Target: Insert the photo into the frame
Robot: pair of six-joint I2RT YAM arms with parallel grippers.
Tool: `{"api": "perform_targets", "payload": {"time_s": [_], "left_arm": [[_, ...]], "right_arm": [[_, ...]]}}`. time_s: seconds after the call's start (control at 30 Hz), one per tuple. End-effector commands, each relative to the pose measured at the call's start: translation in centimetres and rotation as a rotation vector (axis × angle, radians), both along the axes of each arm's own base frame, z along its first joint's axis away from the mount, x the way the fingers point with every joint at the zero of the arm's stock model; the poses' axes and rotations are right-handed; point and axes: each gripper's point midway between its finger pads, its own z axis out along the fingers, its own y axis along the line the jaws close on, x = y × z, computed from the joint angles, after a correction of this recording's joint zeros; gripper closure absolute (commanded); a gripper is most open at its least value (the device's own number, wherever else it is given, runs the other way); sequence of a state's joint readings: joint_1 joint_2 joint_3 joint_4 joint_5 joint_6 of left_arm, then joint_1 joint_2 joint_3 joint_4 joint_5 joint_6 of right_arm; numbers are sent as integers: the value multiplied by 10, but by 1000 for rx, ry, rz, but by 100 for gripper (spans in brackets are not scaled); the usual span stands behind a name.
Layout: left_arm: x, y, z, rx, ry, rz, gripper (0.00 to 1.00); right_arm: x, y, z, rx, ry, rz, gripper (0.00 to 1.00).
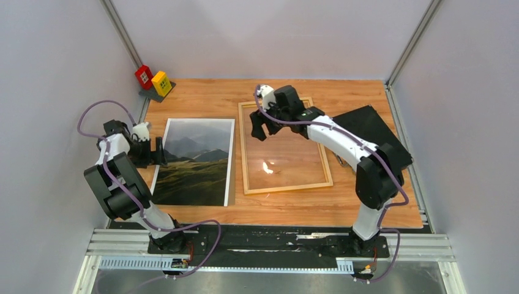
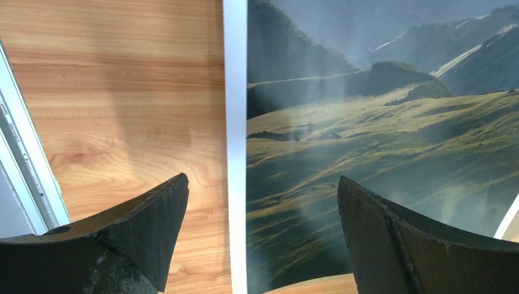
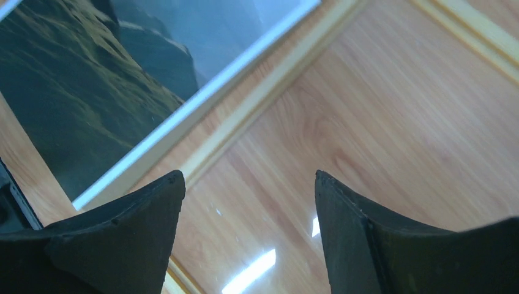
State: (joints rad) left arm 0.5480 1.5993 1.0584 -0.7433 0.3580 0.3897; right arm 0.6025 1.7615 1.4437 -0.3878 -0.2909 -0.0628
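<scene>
The left gripper (image 2: 263,184) is wide open and empty, one jaw over bare wood and the other over the photo (image 1: 196,162), straddling its white left border. The photo lies flat, picture up, long axis running away from the bases. The frame (image 1: 243,147) lies just to its right, parallel. The left arm, folded low, is nearer the photo. The right gripper (image 1: 260,125), parted and empty, hovers over the frame's far left corner.

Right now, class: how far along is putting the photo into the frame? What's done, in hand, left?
Done: the frame lies flat, its pane empty, the table showing through. In hand: nothing gripped; the left fingers stand open astride the left border of the photo, the right fingers open over the frame. Left: pick up the photo, lay it in the frame.
</scene>
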Motion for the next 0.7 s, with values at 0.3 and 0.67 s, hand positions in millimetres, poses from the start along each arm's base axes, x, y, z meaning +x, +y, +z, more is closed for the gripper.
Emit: {"api": "perform_targets", "payload": {"time_s": [0.3, 0.67], "left_arm": [[11, 5, -2, -100, -35, -63, 3], [13, 0, -18, -158, -17, -80, 5]], "right_arm": [[-14, 141, -23, 104, 160, 224, 25], [-24, 169, -71, 89, 252, 276, 29]]}}
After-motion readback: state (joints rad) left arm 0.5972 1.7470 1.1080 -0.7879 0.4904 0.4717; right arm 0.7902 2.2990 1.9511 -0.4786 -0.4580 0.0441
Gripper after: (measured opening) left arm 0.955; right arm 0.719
